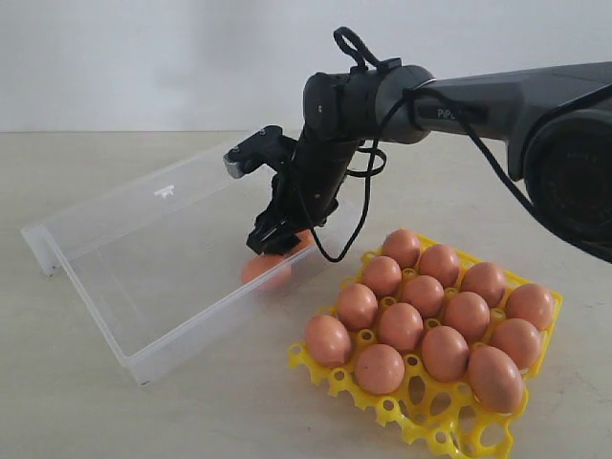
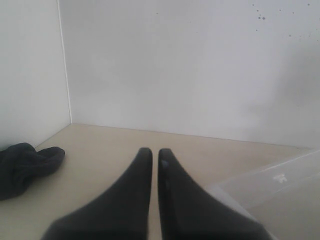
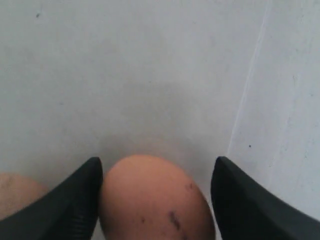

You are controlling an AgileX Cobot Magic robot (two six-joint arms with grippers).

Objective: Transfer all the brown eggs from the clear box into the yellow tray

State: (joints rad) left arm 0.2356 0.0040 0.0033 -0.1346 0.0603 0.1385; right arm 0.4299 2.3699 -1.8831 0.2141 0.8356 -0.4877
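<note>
Exterior view: right gripper [image 1: 279, 237] is down inside the clear box [image 1: 115, 249], over a brown egg [image 1: 265, 272] near the wall facing the yellow tray [image 1: 421, 426]. The tray stands just beside the box, most cups filled with brown eggs [image 1: 421, 295].

Right wrist view: jaws spread wide around the egg [image 3: 155, 200], one finger [image 3: 75, 200] touching it, the other apart. A second egg [image 3: 12, 197] lies beside.

Left wrist view: left gripper [image 2: 155, 156] is nearly closed and holds nothing.
</note>
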